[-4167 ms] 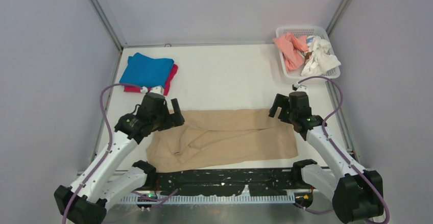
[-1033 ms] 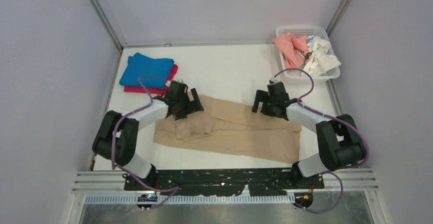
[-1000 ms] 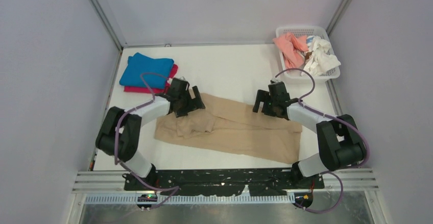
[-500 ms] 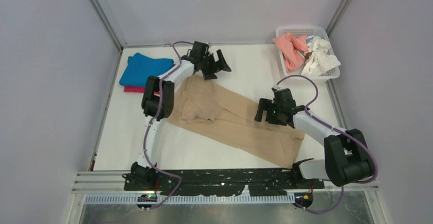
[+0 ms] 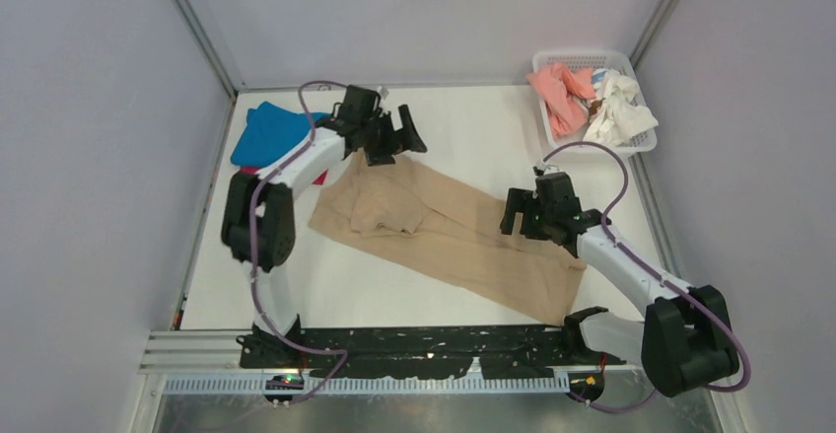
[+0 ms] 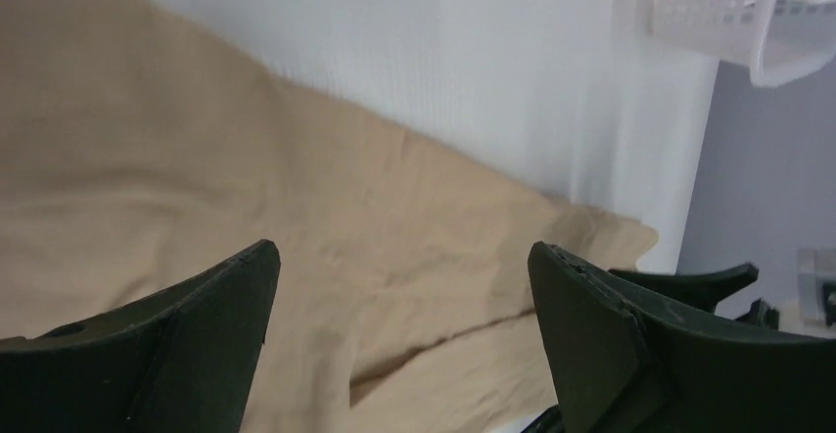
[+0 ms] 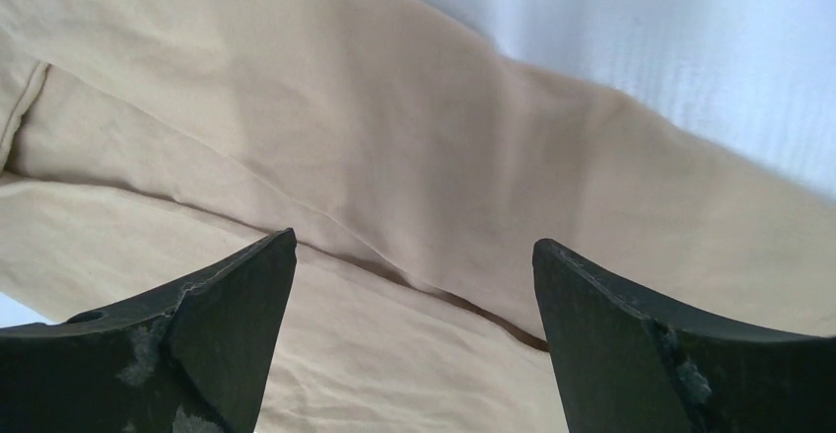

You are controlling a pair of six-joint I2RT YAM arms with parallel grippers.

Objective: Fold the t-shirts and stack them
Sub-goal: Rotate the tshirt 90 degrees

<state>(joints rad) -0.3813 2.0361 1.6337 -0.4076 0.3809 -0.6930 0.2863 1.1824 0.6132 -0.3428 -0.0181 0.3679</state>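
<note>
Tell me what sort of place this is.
Probably a robot test cell in a lab, not a home: blank grey walls box in a white table, with a tan shirt and basket of laundry.

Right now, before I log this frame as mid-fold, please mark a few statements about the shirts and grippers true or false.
1. The left gripper and right gripper are both open. True.
2. The tan shirt sits in the basket. False: it lies stretched across the table.
3. The salmon shirt lies in the basket. True.
4. The blue shirt lies beside the basket. False: it is far left, the basket far right.
</note>
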